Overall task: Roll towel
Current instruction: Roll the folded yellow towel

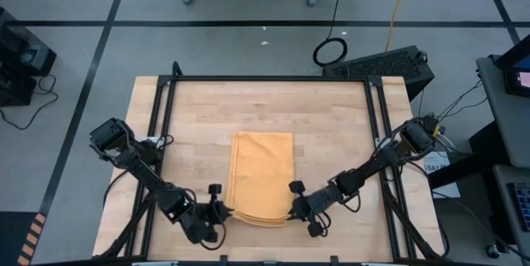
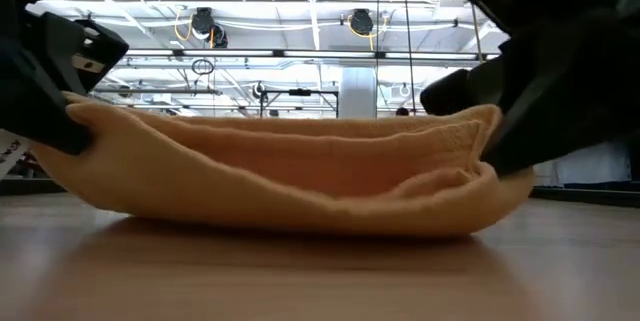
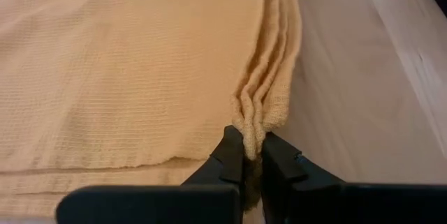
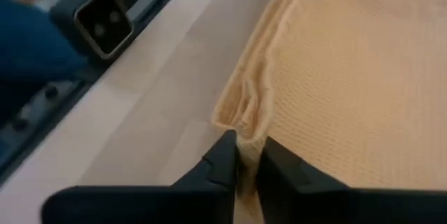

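Observation:
The mustard-yellow towel (image 1: 262, 175) lies folded into a long strip in the middle of the wooden table (image 1: 199, 117), running from near to far. Its near end is raised at both corners and sags between them in the low view (image 2: 300, 176). My left gripper (image 1: 222, 212) is shut on the near left corner. My right gripper (image 1: 291, 210) is shut on the near right corner. No white tag shows. My left gripper pinches the towel's near left corner (image 3: 253, 130) between its two fingers, several layers bunched together at the folded edge. The fingers come at a downward slant from the table's near left. The corner is lifted; the far part lies on the table. My right gripper pinches the towel's near right corner (image 4: 246, 135) between its two fingers, a bunched edge of several layers. The fingers come at a downward slant from the table's near right. The corner is lifted off the table, the cloth behind it lying flat.
A black frame rail (image 1: 273, 79) borders the table's far side and both sides. Bare wood lies beyond the towel's far end and on either side. A camera housing (image 4: 105, 20) sits at the table's side in the right wrist view.

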Available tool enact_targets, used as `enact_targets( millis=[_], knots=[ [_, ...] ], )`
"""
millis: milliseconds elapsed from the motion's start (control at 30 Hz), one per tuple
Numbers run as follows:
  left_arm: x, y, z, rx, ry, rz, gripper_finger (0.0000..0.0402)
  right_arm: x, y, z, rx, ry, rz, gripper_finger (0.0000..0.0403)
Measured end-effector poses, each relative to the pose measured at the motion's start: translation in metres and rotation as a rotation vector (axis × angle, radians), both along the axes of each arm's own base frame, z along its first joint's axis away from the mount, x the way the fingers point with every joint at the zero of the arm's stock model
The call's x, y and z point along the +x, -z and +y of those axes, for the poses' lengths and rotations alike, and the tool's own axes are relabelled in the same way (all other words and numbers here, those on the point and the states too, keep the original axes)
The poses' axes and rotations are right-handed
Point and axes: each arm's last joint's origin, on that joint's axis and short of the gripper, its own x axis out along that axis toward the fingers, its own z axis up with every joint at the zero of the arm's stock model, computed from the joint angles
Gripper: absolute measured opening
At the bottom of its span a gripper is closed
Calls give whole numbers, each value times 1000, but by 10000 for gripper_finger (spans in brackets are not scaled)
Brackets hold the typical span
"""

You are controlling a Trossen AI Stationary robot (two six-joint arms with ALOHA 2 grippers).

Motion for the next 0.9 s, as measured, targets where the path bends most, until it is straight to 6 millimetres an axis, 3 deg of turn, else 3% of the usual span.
enact_targets(
  millis=[200, 333, 500, 700, 900],
  knots=[
    [5, -2, 2, -26, -16, -24, 20, -6, 4, 10, -139, -106, -62, 107],
    [6, -2, 1, -68, -47, -31, 20, -5, 20, 15, -196, -121, -77, 160],
    [5, -2, 1, -97, -69, -27, 20, 1, 35, 18, -202, -100, -139, 193],
    [5, -2, 1, -97, -67, -22, 20, 3, 37, 19, -200, -91, -142, 169],
    [5, -2, 1, -96, -68, -23, 20, 4, 36, 18, -131, -29, -122, 58]
  ],
)
